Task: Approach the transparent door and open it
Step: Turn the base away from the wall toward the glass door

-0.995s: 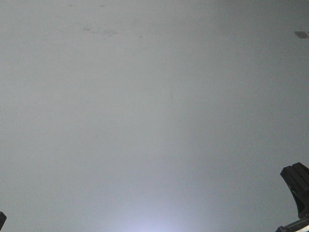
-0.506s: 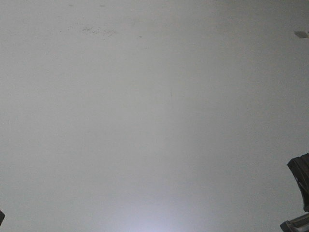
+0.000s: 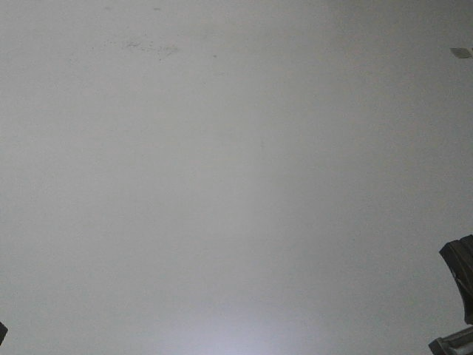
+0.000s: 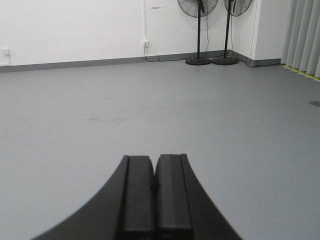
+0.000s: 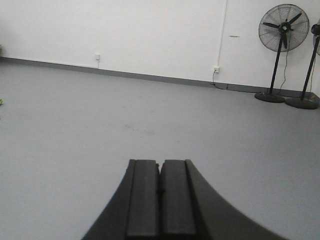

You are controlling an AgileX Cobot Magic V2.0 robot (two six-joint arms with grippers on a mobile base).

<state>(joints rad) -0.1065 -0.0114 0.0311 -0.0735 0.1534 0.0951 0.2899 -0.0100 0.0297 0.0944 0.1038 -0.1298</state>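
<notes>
Transparent door is not in any of my views, so I cannot say where it stands relative to the base; no glass panel, white frame or grey handle shows. The front camera is filled with bare grey floor (image 3: pixel 236 185), with a faint scuff (image 3: pixel 151 49) near the top and a dark piece of the right arm (image 3: pixel 460 285) poking in at the lower right edge. Both wrist cameras look out low across that floor toward a white wall (image 4: pixel 75 30) with a grey skirting. From the left wrist I see two pedestal fans (image 4: pixel 198 7) in the far corner and grey vertical blinds (image 4: pixel 302 35) on the right. From the right wrist the fans sit at the far right.

On the left jaws the pads (image 4: pixel 140 195) are pressed flat together with nothing between them. On the right jaws the pads (image 5: pixel 143 197) meet the same way, so both are clenched and empty. I read that as a travel posture: wrists held low and level, jaws closed so nothing catches while the base drives.

My judgement is that the task is in its approach stage, with the opening not begun. The next move calls for turning or driving the base until the handle comes into a camera, and only then raising an arm and releasing its jaws. The risk I see is driving on a front view that shows only floor, leaving the wrist cameras as my only look ahead.
</notes>
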